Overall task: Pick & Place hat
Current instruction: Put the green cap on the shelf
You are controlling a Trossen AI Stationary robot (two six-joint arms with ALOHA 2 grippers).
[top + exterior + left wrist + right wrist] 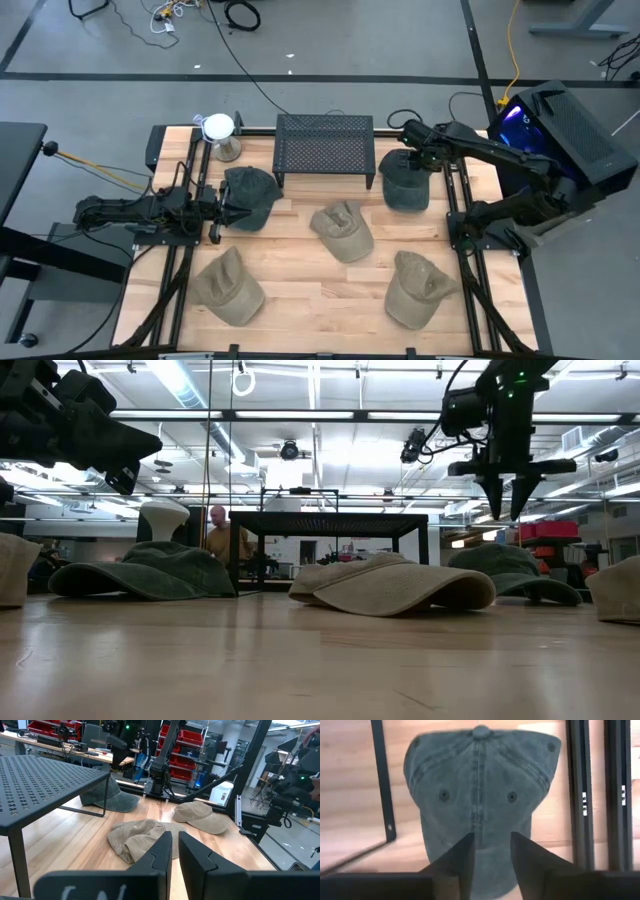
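The room [330, 420] beyond the work area has a grey floor with loose cables, ceiling strip lights, red storage bins and a person [218, 532] standing far behind the table. The wooden table [320, 285] is a pale plank surface bounded by dark rails. A black perforated metal stand [324, 148] sits at its far edge, with a white lamp [219, 128] near the far left corner. Five hats lie on the wood: a dark green hat [405, 180] right of the stand, a second dark green hat [250, 197] on the left, and three tan hats [342, 229] nearer the front. The right gripper [412, 158] hangs directly above the right-hand dark green hat, fingers parted and empty, not touching it. The left gripper [222, 210] is held in the air, higher than the left hat, fingers narrowly apart and empty.
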